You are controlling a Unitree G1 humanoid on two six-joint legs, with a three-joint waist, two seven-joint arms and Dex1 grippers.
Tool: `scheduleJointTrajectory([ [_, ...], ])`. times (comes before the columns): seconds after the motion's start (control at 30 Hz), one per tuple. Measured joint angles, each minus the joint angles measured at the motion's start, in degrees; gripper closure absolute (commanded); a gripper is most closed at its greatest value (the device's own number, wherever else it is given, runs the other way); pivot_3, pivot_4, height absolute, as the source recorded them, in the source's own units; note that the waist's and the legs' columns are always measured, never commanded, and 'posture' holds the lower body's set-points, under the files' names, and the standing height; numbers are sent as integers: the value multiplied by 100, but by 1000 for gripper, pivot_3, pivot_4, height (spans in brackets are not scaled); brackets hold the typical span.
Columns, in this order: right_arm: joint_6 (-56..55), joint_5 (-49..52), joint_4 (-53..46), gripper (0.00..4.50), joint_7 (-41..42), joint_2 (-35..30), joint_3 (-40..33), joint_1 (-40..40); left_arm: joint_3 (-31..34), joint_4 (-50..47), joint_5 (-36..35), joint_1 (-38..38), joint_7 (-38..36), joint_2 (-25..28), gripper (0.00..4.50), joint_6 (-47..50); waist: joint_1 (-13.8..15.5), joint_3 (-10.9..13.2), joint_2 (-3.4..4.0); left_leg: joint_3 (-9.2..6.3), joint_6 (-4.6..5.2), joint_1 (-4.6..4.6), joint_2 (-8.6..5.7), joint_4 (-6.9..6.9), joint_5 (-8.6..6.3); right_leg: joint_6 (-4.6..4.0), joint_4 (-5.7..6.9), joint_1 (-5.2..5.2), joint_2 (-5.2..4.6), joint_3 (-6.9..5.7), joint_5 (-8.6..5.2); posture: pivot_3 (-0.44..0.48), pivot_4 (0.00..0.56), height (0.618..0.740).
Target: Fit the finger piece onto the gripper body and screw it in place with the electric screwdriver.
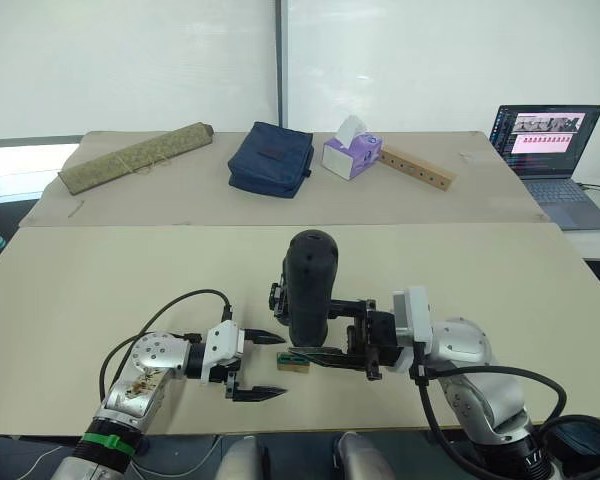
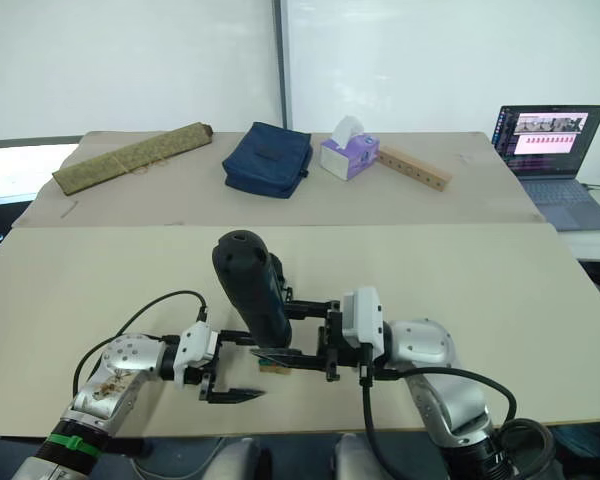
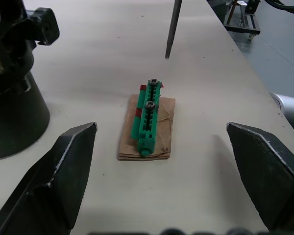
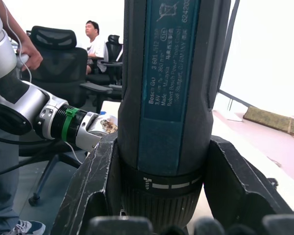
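Right gripper (image 1: 372,345) clamps the electric screwdriver (image 1: 310,285) upright
Left gripper (image 1: 265,365) spread wide near the table's front edge (image 1: 280,425), beside the tan-and-green block (image 3: 149,120)

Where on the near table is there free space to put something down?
The near table is bare left of the electric screwdriver and also right of it, toward the laptop. It is crowded at the front middle: left gripper, right gripper and the small tan-and-green block sit close together.
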Motion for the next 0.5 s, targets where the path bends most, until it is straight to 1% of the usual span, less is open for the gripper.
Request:
scheduleJointTrajectory([
  [0.5,-235,-147,276,2597,73,-26,93,-98,-152,-69,215,9,376,-167,0,-29,67,-4,4,2,0,12,-4,0,0,0,-1,14,-4,0,0,0,150,740],
])
